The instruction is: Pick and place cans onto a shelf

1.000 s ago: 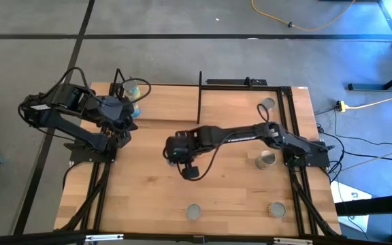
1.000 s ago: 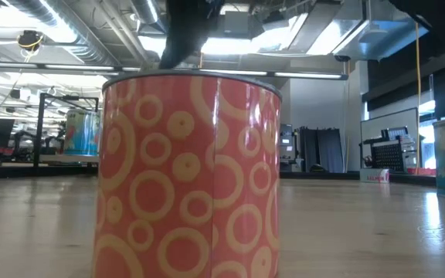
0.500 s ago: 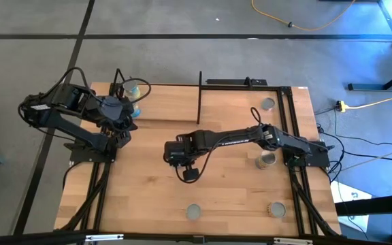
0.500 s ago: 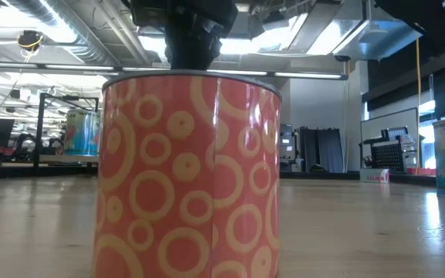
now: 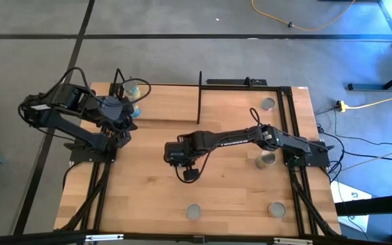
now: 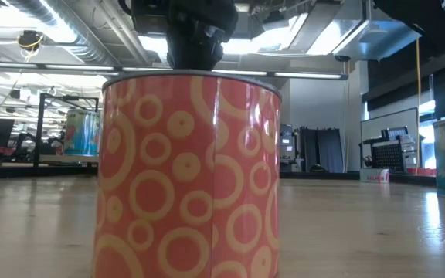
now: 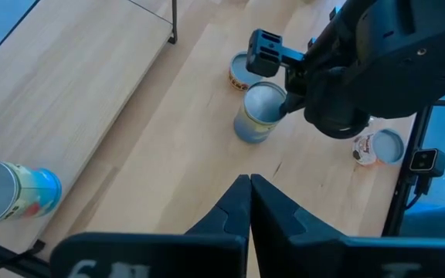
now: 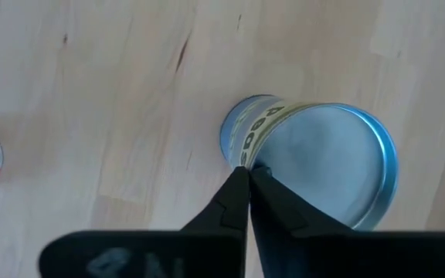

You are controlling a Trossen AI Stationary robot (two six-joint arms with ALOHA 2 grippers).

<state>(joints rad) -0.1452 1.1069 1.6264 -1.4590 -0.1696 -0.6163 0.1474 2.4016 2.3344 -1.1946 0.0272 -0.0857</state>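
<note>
- High view: the left gripper (image 7: 249, 179) waits at the table's left edge, fingers pressed together, beside the light wooden shelf with black rods (image 5: 169, 105).
- The right gripper (image 8: 247, 171) hovers mid-table over the blue can with a silver lid (image 8: 323, 166), well apart from the shelf; its fingers look narrow, nearly touching.
- Risk: descending like this, the tips would strike the lid or rim and tip the can rather than straddle it.
- Hidden: from above the arm covers this can; in the low view an orange-red ringed can (image 6: 188, 170) blocks nearly everything.
</note>
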